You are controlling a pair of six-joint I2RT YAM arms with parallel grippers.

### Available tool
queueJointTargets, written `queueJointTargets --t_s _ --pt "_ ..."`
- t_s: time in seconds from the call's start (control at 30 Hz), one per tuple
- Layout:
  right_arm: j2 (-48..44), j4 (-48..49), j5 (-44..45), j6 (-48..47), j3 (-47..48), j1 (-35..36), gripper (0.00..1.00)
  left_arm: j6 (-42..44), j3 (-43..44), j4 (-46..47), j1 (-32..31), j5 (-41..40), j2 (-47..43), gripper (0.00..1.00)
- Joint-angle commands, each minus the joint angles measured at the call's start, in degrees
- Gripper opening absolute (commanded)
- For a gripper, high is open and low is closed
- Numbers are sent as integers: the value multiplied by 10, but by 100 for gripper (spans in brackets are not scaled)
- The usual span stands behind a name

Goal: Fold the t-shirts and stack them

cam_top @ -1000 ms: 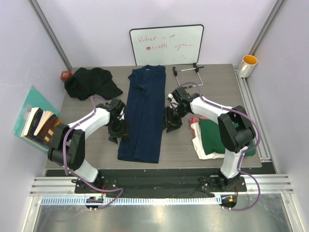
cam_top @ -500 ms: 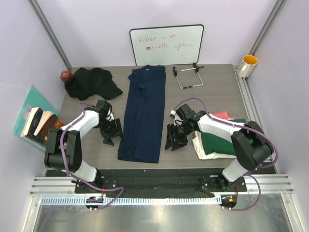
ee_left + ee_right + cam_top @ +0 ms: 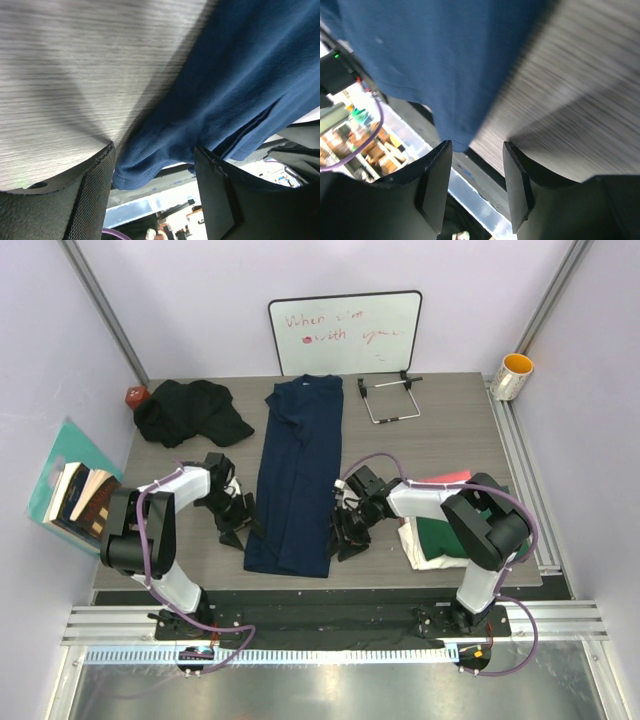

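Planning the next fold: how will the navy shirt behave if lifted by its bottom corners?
Navy shirt probably floppy: its hem bunches softly at the corner. Likely light, since it lies thin and flat on the table.

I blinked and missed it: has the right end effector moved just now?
Yes. The right end effector has drawn back from the whiteboard to the near corner of the navy t-shirt.

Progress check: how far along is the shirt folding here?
Done: a stack of folded shirts, green on top, at right. In hand: the navy shirt, folded into a strip, open left hand and right hand at its near corners. Left: the crumpled black shirt.
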Motion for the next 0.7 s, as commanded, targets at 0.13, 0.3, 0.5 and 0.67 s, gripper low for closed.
queueJointTargets --t_s 0.13,0.3,0.5,0.67 --pt "39 128 -17 27 -56 20 52 -29 -6 -73 2 5 2 64" --pt "45 201 -35 58 -92 25 52 -53 -39 -54 3 30 -22 65" --pt "65 266 -35 88 -86 40 52 -59 -52 -34 5 45 -14 63" --pt "85 263 -35 85 -68 53 47 -60 -55 -24 9 47 -12 57"
